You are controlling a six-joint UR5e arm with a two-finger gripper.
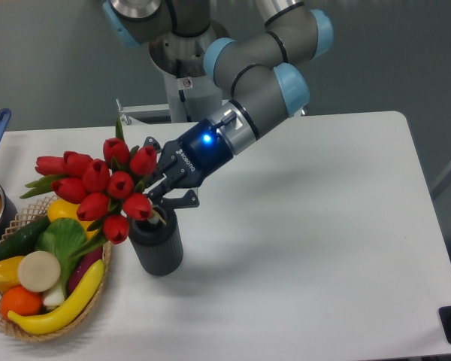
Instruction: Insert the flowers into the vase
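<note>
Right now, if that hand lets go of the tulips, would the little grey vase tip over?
Possibly. The flowers lean far left of the vase, so their weight hangs off-centre. The vase looks short with a wide base, which should help. The hand is gripping the stems.

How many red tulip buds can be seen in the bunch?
About 10 visible: two far left, two on top, three mid-cluster, plus lower ones near the vase; overlap may hide more.

Red flowers (105,188) tilted over grey vase (157,247)
</note>
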